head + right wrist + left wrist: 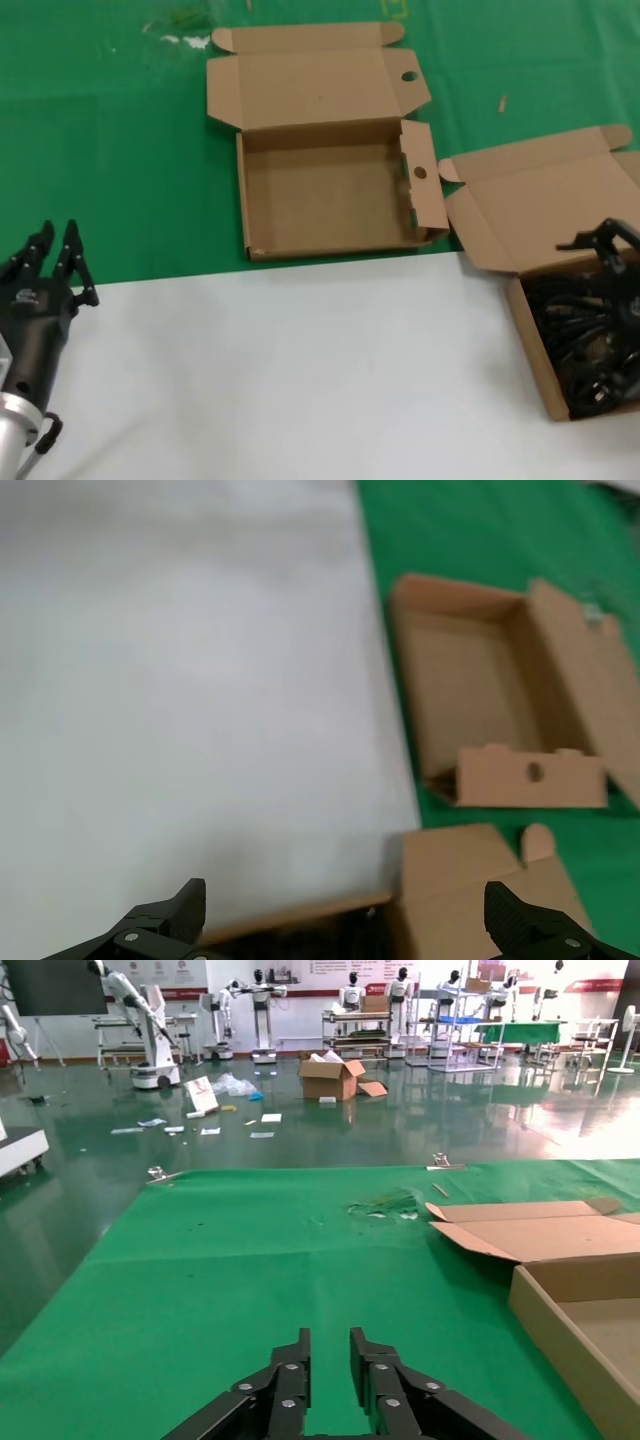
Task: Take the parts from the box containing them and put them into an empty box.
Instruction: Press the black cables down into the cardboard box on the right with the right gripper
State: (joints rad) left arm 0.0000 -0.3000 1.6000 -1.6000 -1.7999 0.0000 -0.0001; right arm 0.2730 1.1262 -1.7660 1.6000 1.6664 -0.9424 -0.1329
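The empty box lies open at the middle back on the green cloth, with a round hole in its lid tab and one in its side flap; it also shows in the right wrist view as the empty box and in the left wrist view as the empty box. At the right edge the box containing the parts holds tangled black power cords. My right gripper hangs open just above those cords, its jaws wide apart, nothing between them. My left gripper is parked at the lower left, its jaws a narrow gap apart and empty.
A green cloth covers the far half of the table and a white surface the near half. Small bits of debris lie at the far left, and a small scrap lies between the boxes' lids.
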